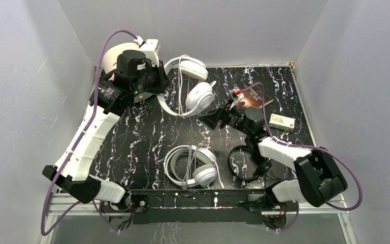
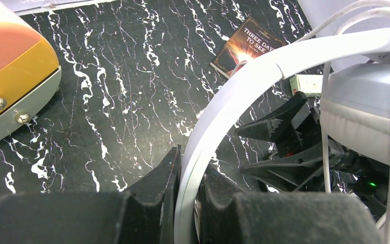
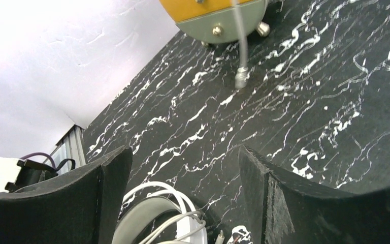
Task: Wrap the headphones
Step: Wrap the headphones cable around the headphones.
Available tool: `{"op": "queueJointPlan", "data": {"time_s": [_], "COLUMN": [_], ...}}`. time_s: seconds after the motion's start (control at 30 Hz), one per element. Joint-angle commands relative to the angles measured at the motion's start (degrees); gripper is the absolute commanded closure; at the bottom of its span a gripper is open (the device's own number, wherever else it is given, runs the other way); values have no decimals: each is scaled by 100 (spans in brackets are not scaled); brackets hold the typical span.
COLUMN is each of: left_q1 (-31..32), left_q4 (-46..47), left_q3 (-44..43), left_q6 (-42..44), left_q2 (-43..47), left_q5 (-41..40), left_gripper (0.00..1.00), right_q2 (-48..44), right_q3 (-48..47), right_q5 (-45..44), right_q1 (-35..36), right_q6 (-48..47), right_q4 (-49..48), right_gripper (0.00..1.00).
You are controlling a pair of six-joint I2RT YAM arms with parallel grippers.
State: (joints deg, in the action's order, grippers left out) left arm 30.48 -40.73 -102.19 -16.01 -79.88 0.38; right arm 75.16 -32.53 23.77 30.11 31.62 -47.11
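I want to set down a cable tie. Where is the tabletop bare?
Widest bare patch: centre-left, bordered by the left arm, the big white over-ear pair and the slimmer white on-ear pair. A smaller strip lies behind the book and the small box, by the back wall. Crowded: near right, where the right arm crosses the small black pair.
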Motion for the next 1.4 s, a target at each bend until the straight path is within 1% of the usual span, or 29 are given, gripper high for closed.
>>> {"op": "queueJointPlan", "data": {"time_s": [0.0, 0.17, 0.3, 0.43, 0.63, 0.73, 0.83, 1.03, 1.23, 1.37], "left_q1": [-6, -7, -7, -7, -7, -8, -7, -7, -7, -7], "left_q4": [206, 201, 206, 183, 158, 146, 161, 171, 171, 171], "left_q3": [-302, -298, -301, -299, -285, -288, -276, -311, -336, -355], "left_q6": [-58, -58, -65, -52, -20, -5, 1, 1, -16, -49], "left_q2": [156, 148, 180, 226, 262, 262, 254, 223, 209, 216], "left_q5": [58, 82, 85, 81, 41, 41, 41, 60, 104, 150], "left_gripper": [100, 100, 100, 100, 100, 100, 100, 100, 100, 100], "right_q2": [324, 861, 1133, 1312, 1238, 1083, 1079, 1149, 1358, 1620], "right_q3": [-260, -273, -342, -332, -352, -188, -240, -414, -497, -734], "right_q5": [91, 201, 167, 193, 79, -43, -23, -294, -294, -278], "right_q1": [-7, 172, 425, 443, 452, 448, 452, 447, 460, 512], "right_q6": [271, 824, 910, 1140, 1127, 1037, 964, 926, 1001, 1008], "right_q4": [-666, -1531, -1802, -2159, -2101, -2074, -1966, -1519, -1567, -1591], "right_gripper": [17, 20, 20, 21, 23, 22, 22, 22, 22, 24]}}
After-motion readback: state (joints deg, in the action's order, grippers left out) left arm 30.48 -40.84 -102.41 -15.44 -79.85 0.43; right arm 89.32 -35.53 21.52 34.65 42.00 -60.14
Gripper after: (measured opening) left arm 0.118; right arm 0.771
